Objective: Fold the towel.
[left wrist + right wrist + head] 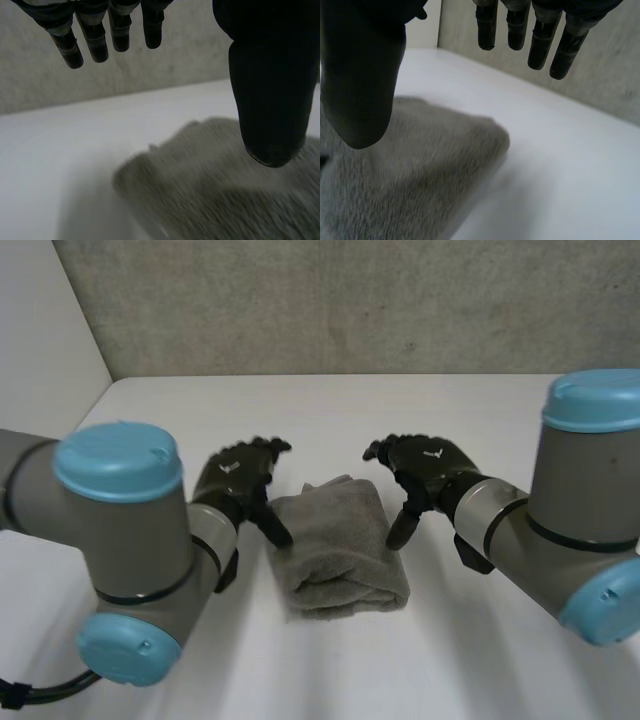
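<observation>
A grey towel (338, 548) lies folded into a small thick rectangle in the middle of the white table (330, 410). My left hand (238, 478) hovers just beside its left edge, open, fingers straight and thumb pointing down near the cloth. On the other side my right hand (428, 468) is open too, thumb hanging down by the towel's right edge. Neither hand holds cloth. In the left wrist view the towel (215, 190) lies below the thumb (270, 100). The right wrist view has the towel (410, 175) under the thumb (362, 85), fingers (540, 40) spread above bare table.
A grey wall (350, 300) runs along the table's far edge, and a white wall (40, 330) closes the left side. Bare table surrounds the towel on every side.
</observation>
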Robot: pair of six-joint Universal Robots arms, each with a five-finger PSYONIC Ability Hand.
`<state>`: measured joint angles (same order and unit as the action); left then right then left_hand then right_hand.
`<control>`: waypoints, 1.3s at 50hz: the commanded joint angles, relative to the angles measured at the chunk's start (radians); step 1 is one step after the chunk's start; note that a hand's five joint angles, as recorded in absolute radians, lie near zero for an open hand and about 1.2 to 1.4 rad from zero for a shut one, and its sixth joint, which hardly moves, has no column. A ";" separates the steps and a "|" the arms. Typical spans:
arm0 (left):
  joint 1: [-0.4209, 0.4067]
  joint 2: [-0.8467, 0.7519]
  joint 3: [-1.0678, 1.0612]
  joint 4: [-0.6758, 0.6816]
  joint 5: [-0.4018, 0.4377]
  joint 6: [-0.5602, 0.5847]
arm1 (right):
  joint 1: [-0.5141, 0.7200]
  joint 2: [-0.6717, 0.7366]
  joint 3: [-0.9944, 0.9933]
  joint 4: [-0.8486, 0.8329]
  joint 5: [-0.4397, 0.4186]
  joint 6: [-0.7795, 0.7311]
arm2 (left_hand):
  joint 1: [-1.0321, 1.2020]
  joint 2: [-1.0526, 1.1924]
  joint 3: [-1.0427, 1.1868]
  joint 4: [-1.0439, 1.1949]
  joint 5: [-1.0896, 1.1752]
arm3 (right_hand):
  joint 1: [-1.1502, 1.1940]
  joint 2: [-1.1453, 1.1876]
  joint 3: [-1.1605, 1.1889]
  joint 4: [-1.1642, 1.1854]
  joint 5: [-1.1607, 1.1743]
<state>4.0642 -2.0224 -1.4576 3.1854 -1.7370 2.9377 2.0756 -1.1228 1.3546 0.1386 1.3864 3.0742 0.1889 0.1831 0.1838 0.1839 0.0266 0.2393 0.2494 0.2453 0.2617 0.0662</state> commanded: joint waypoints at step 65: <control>0.162 0.355 0.192 -0.354 0.014 0.129 | -0.195 -0.316 -0.086 0.096 0.200 -0.163 | 0.016 0.022 0.021 0.021 0.004 | -0.065 -0.075 -0.071 -0.087 -0.066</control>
<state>4.1956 -1.6888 -1.2574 2.8273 -1.7245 3.0679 1.9024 -1.4400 1.2685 0.2036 1.5910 2.9059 0.1831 0.1806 0.1816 0.1817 0.0260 0.2304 0.2494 0.2452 0.2617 0.0658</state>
